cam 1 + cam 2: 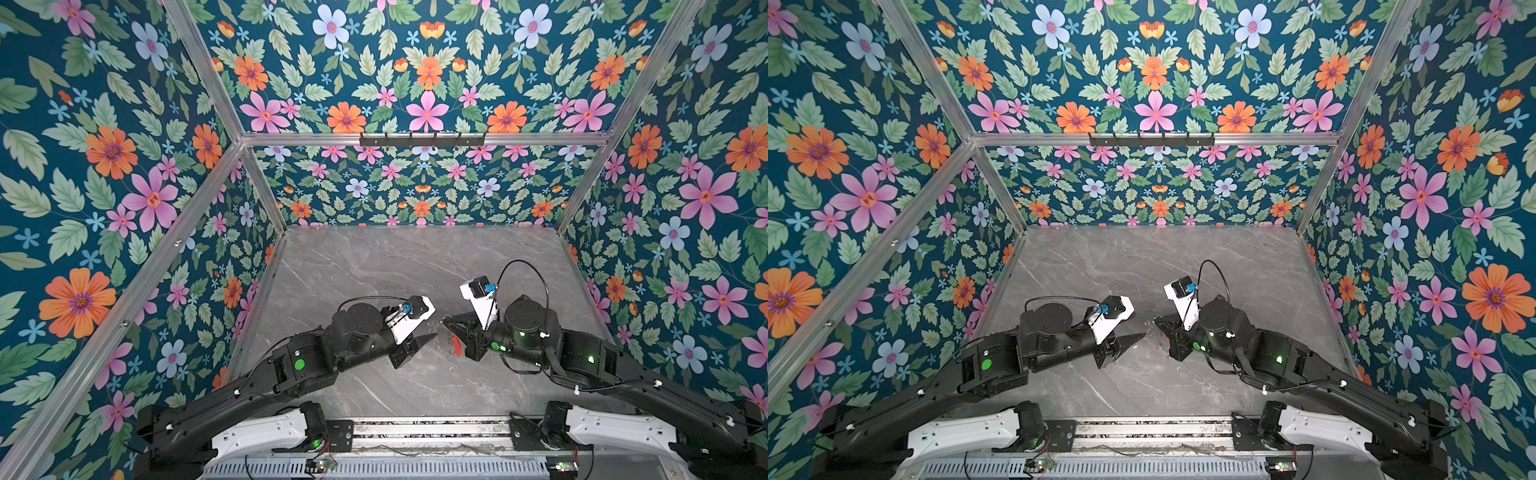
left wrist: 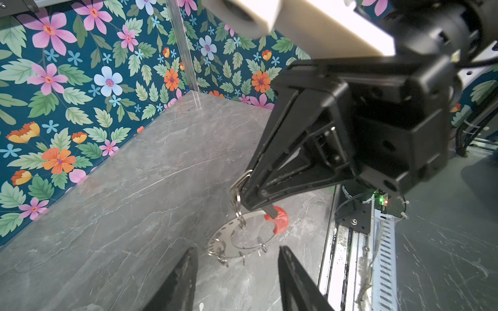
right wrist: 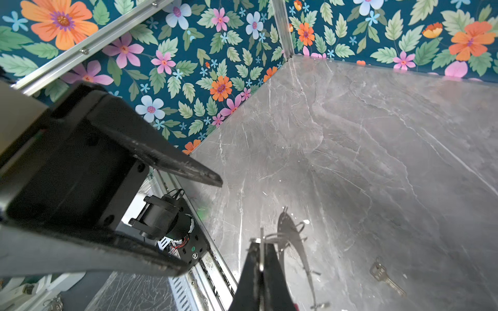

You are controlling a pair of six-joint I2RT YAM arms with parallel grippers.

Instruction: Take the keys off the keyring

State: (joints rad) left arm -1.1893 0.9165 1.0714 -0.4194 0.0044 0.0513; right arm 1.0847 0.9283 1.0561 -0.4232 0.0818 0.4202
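The right gripper [image 2: 244,188] clenches a split ring [image 2: 240,180] (keyring [image 2: 215,238] dangling); left gripper [image 1: 428,337], at its nine o'clock, gapes empty.

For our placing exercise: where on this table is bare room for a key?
Free: the far half of the table up to the back wall, and the near strip before the front rail. Crowded: the middle, where the left hand, the right hand pinching a small ring, and the keyring meet, with a loose key nearby.

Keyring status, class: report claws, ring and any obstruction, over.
Left claw open, empty. Right claw shut on split ring chained to keyring. One key loose on tabletop; nothing in the way.
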